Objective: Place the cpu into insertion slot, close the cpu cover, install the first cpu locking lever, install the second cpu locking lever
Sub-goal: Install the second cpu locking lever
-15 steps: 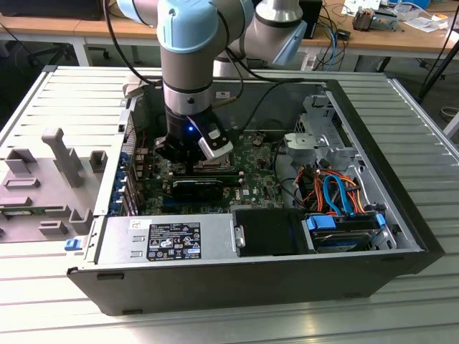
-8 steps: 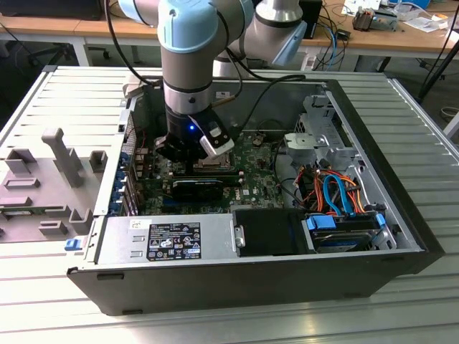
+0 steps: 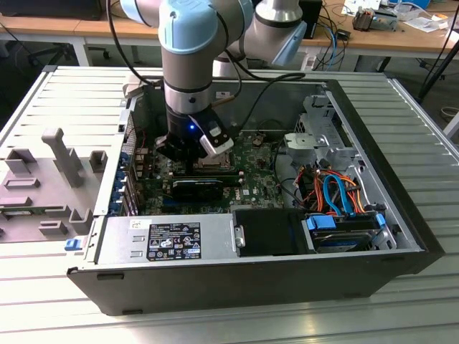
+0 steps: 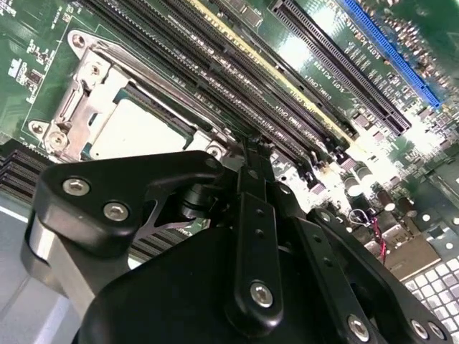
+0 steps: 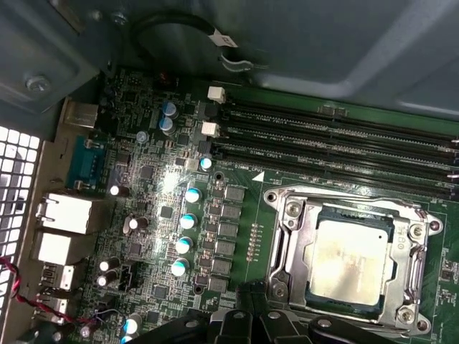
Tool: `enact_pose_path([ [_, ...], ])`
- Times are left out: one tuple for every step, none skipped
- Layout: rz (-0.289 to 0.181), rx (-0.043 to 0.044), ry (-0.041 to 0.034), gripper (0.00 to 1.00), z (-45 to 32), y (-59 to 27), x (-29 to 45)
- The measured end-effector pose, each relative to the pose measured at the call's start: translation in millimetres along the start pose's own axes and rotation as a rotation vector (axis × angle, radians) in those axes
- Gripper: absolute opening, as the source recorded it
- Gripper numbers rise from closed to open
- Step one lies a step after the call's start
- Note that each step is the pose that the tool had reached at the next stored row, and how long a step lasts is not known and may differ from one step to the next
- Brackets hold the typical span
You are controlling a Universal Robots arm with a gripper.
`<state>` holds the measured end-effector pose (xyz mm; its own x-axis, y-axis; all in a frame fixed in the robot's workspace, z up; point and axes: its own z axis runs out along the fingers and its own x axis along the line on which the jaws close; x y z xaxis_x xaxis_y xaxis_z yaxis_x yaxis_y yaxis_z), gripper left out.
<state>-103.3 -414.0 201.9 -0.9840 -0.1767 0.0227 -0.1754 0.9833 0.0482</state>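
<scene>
The gripper hovers low over the motherboard with its jaws seemingly pressed together and empty, the cpu seated under the cpu cover just beside their tips.

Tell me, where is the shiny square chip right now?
The cpu sits in the insertion slot under the cpu cover, beside the long memory slots in the first wrist view, just past the end effector.
</scene>
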Motion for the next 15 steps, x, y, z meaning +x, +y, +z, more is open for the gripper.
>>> enact_pose_path([
  [0.0, -0.0002, -0.0001, 0.11, 0.4, -0.4, 0.0],
  [0.0, -0.0004, -0.0001, 0.11, 0.4, -0.9, 0.0],
  [0.0, -0.0008, -0.0002, 0.11, 0.5, -1.9, 0.2],
  [0.0, -0.0003, -0.0003, 0.11, 0.5, -2.1, 0.3],
  [0.0, 0.0008, -0.0002, 0.11, 0.2, -2.1, 0.3],
  [0.0, 0.002, 0.0002, 0.11, -0.8, -2.3, 0.4],
  [0.0, 0.0035, 0.0003, 0.11, -3.4, -2.3, 0.4],
  [0.0, 0.0041, 0.0008, 0.11, -5.1, -2.1, 0.4],
  [0.0, 0.004, 0.0008, 0.11, -5.3, -2.1, -0.3],
  [0.0, 0.0039, 0.0024, 0.11, -5.4, -2.6, -3.2],
  [0.001, 0.0022, 0.0117, 0.11, -5.2, -4.2, -12.2],
  [0.001, 0.0007, 0.0205, 0.11, -4.9, -5.8, -20.8],
  [0.001, -0.0006, 0.0274, 0.11, -4.7, -7.2, -28.7],
  [0.001, -0.0013, 0.0321, 0.11, -4.6, -8.1, -33.3],
  [0.002, -0.0023, 0.0383, 0.11, -4.1, -9.0, -37.9],
])
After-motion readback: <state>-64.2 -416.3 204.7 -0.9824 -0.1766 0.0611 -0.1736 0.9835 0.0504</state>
